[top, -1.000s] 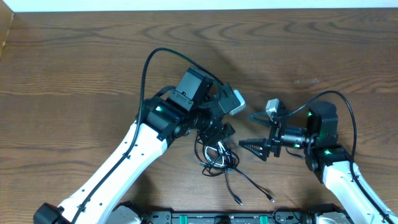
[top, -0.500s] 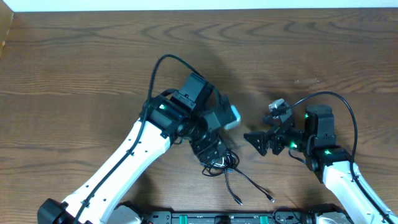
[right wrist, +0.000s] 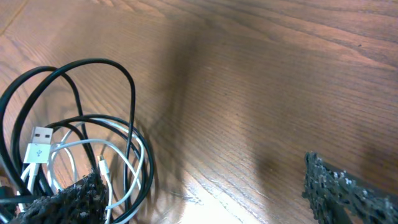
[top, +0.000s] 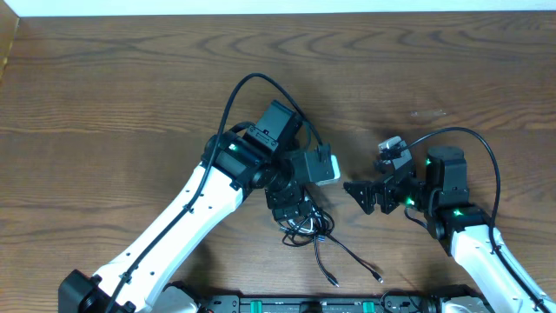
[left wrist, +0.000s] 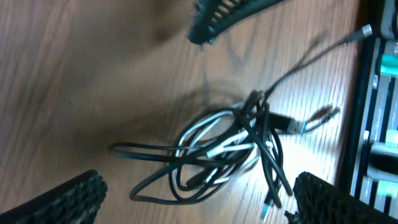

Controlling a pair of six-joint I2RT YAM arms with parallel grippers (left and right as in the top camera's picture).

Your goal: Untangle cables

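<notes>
Near the front edge of the table (top: 130,87), the cables (top: 308,230) lie in one tangled heap of black cords looped with a white cord, loose plug ends trailing frontward. The left gripper (top: 292,205) hangs right over the heap, jaws spread wide, gripping nothing. The right gripper (top: 361,196), just beside the heap, is spread wide too, gripping nothing.

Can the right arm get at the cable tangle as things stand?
Probably yes: the right gripper is open, beside the cables with only bare table between. The left gripper hovers open over the tangle, so it may crowd the approach.
</notes>
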